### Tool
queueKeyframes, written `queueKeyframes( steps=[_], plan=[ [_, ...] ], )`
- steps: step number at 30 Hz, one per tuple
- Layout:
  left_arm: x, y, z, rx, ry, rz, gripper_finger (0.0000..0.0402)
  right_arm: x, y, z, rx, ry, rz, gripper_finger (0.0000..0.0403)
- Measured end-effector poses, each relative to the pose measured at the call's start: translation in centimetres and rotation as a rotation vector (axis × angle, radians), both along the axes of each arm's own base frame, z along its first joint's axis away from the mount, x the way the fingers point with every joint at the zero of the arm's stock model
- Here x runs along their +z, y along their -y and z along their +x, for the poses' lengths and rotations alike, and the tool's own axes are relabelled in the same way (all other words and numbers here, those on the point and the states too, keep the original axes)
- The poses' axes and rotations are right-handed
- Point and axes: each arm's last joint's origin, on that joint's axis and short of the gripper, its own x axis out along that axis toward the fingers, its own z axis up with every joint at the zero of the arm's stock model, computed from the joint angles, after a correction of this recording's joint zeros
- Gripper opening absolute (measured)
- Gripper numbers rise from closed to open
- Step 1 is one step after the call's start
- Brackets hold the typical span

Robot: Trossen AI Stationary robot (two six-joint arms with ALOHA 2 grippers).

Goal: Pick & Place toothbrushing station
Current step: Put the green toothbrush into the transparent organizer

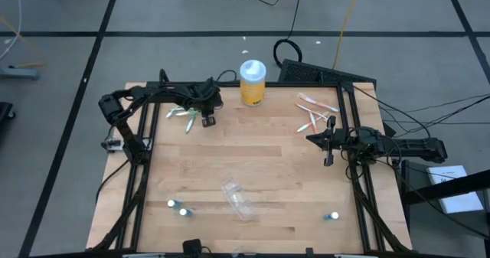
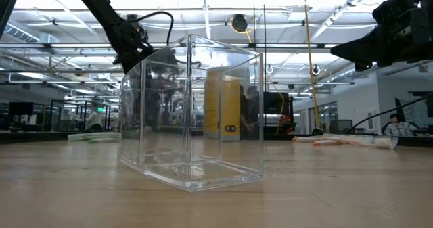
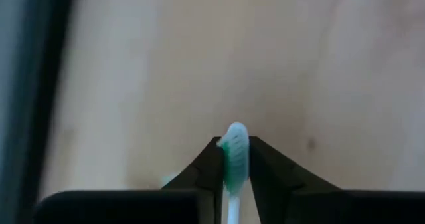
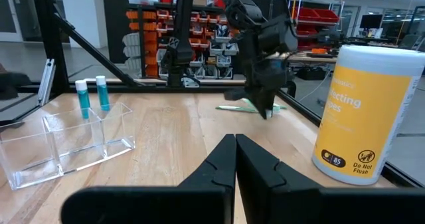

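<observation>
Clamping a green brush (image 3: 234,154) between its fingers, the left tool (image 1: 205,114) hangs at the desk's (image 1: 268,162) far left. The right tool (image 1: 328,143), pressed together, waits at the right. The clear station (image 1: 239,199) sits near the front, apart from both.

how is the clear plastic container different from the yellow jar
The clear plastic container is colourless and see-through; the yellow jar is opaque yellow-orange with a white lid. The container is boxy with flat walls and no lid, while the jar is round and capped. The container sits near the table's front edge; the jar stands at the far edge. Both rest on the wooden table, untouched by either arm.
</observation>
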Motion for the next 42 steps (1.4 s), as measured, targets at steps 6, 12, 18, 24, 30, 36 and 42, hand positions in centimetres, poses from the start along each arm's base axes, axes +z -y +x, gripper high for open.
queueKeyframes(
  steps=[6,12,18,24,30,36,42],
  plan=[
    [3.7,0.3,-0.2,0.055,0.138,0.106,0.0064,0.0,0.0,0.0,0.0,0.0,0.0,0.0004],
    [8.7,1.7,-0.7,0.048,0.424,0.094,0.0052,0.0,0.0,0.0,0.0,0.0,0.0,0.0004],
    [13.6,4.9,-1.4,-0.173,0.754,-0.094,0.0049,0.0,0.0,0.0,0.0,0.0,0.0,0.0004],
    [16.7,9.8,-1.3,-0.424,0.93,-0.194,0.0027,0.0,0.0,0.0,0.0,0.0,0.0,0.0004],
    [17.5,14.7,-0.4,-0.587,1.068,-0.267,0.0024,0.0,0.0,0.0,0.0,0.0,0.0,0.0004],
    [16.6,19.3,-0.1,-0.711,1.173,-0.323,0.0032,0.0,0.0,0.0,0.0,0.0,0.0,0.0004],
    [14.8,22.7,-0.6,-0.714,1.239,-0.342,0.0033,0.0,0.0,0.0,0.0,0.0,0.0,0.0004]
  ],
)
